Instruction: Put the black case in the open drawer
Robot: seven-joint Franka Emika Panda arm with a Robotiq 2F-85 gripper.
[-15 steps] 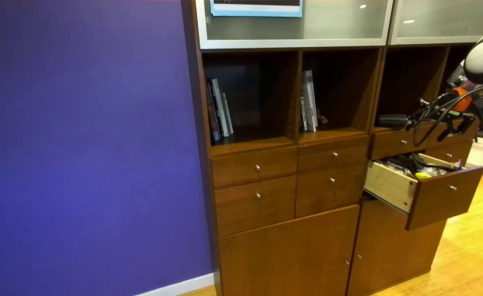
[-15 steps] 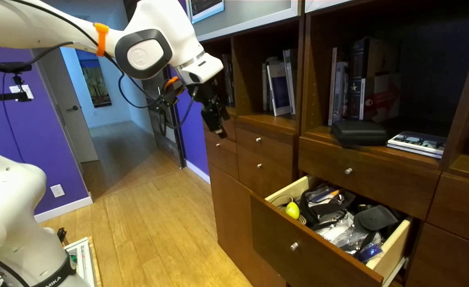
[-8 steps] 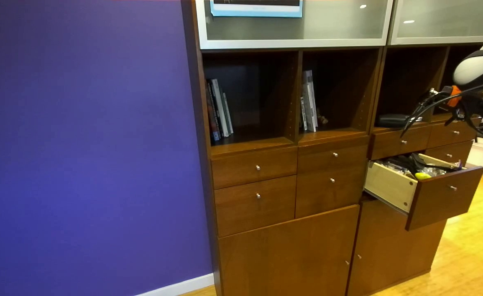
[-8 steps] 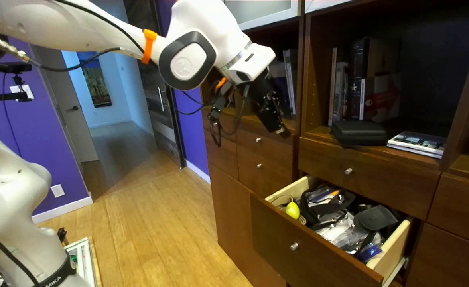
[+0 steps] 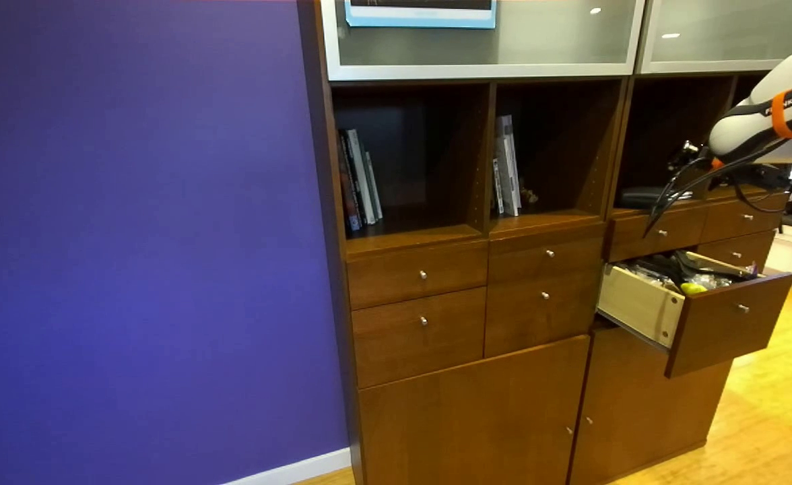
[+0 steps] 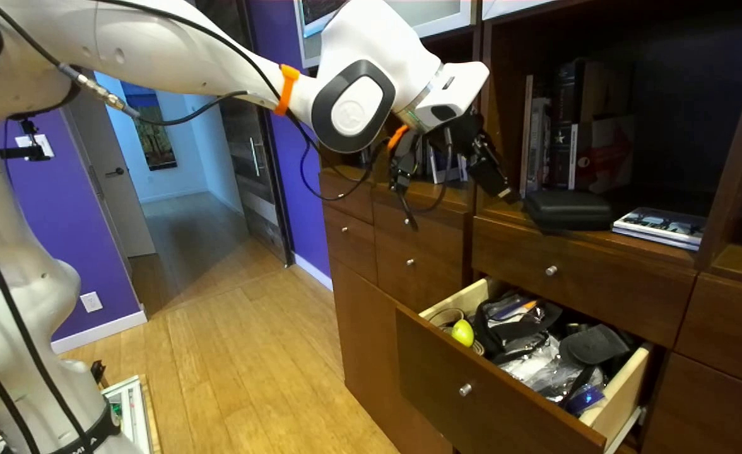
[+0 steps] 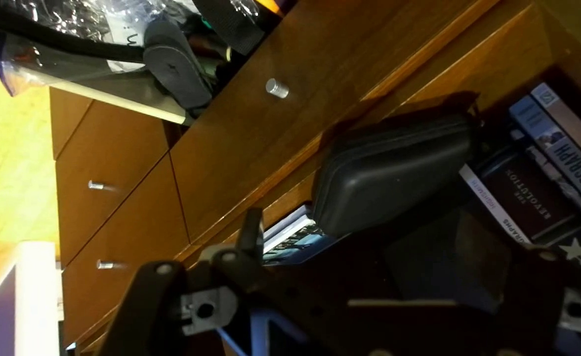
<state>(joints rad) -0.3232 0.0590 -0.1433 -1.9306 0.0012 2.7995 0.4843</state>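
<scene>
The black case (image 6: 568, 210) lies on the shelf above the open drawer, its front at the shelf edge. It also shows in an exterior view (image 5: 640, 197) and, large, in the wrist view (image 7: 394, 170). The open drawer has a reddish-brown front (image 6: 453, 378) and pale sides, and holds bags, straps and a yellow-green item. It shows in an exterior view (image 5: 729, 330) and its rim is at the wrist view's upper left (image 7: 117, 105). My gripper (image 6: 503, 192) is open and empty, just left of the case and apart from it; its fingers stand wide in the wrist view (image 7: 382, 249).
Thin flat books (image 6: 660, 227) lie right of the case. Upright books (image 6: 576, 142) stand behind it. A shelf divider (image 6: 481, 126) is close to the gripper. A shut drawer front (image 6: 588, 277) lies between shelf and open drawer. Cables (image 5: 679, 182) hang from the arm.
The arm and gripper have moved steadily toward the shelf, rightward in an exterior view, ending beside the case. The case and drawer have not moved.
</scene>
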